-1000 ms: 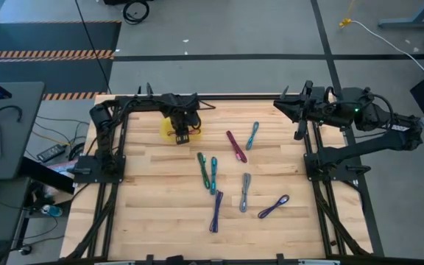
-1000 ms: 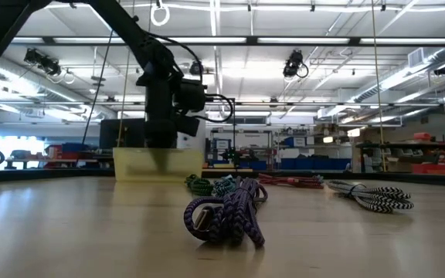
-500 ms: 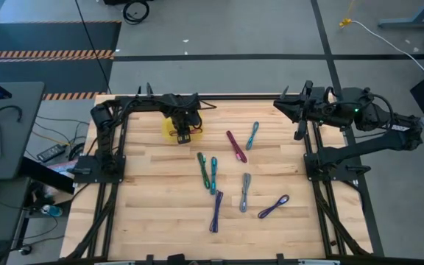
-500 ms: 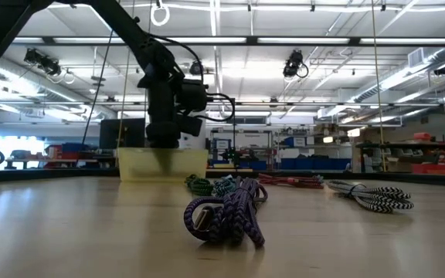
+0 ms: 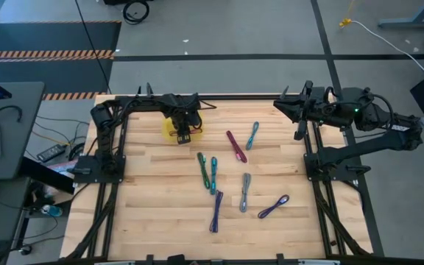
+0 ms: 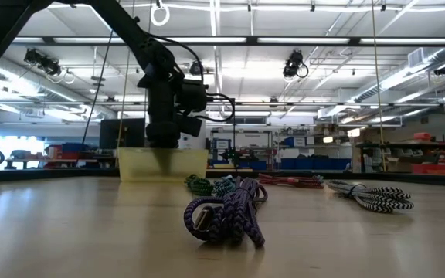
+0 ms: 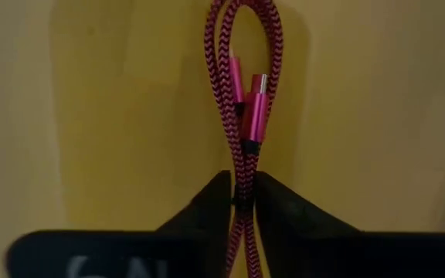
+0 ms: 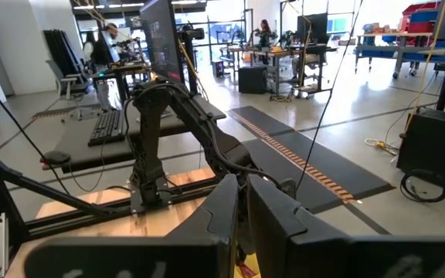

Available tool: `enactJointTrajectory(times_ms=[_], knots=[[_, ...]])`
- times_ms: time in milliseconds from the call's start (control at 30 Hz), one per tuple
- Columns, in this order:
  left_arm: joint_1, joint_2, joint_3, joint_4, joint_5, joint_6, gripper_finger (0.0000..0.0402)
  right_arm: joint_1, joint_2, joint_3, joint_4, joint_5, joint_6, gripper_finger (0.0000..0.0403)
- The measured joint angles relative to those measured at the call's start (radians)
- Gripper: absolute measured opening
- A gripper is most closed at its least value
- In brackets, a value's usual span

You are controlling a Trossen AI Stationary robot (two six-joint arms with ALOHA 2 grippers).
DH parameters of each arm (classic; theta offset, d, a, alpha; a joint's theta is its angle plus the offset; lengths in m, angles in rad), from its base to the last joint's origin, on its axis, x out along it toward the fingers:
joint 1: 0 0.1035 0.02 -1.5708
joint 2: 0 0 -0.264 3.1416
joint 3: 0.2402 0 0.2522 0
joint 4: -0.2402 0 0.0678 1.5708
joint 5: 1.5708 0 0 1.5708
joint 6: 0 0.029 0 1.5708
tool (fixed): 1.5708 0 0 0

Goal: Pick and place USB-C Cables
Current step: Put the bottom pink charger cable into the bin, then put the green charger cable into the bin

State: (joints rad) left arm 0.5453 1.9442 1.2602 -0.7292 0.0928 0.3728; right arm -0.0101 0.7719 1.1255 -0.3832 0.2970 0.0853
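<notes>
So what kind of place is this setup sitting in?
Most likely an industrial robotics lab or workshop: the low view shows long ceiling strip lights and storage shelving with bins, the right wrist view shows desks with a monitor, and the high view shows orange-and-black hazard floor tape.

The braided cable is magenta with black flecks, on the plain yellow tray; its plugs are pink.

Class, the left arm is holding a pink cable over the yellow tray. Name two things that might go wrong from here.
1. The left gripper pinches the folded pink cable just below its plugs, so the cable may slip or swing.
2. On release, its loop could drape over the rim of the yellow tray instead of landing inside.
</notes>
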Motion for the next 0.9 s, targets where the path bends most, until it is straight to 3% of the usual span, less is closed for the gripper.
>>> enactJointTrajectory(times_ms=[200, 333, 600, 900], knots=[[0.000, 0.000, 0.000, 0.000, -0.001, -0.033, 0.0133, 0.000, 0.000, 0.000, 0.000, 0.000, 0.000, 0.0039], [0.007, -0.008, 0.000, -0.012, 0.000, -0.137, 0.0152, 0.000, 0.000, 0.000, 0.000, 0.000, -0.001, 0.0039], [0.028, -0.111, 0.046, -0.078, -0.005, -0.215, 0.0161, 0.000, 0.000, 0.000, 0.000, 0.000, -0.002, 0.0039], [0.027, -0.324, 0.127, -0.109, -0.010, -0.381, 0.0162, -0.001, 0.000, 0.000, -0.001, 0.000, -0.036, 0.0039]])
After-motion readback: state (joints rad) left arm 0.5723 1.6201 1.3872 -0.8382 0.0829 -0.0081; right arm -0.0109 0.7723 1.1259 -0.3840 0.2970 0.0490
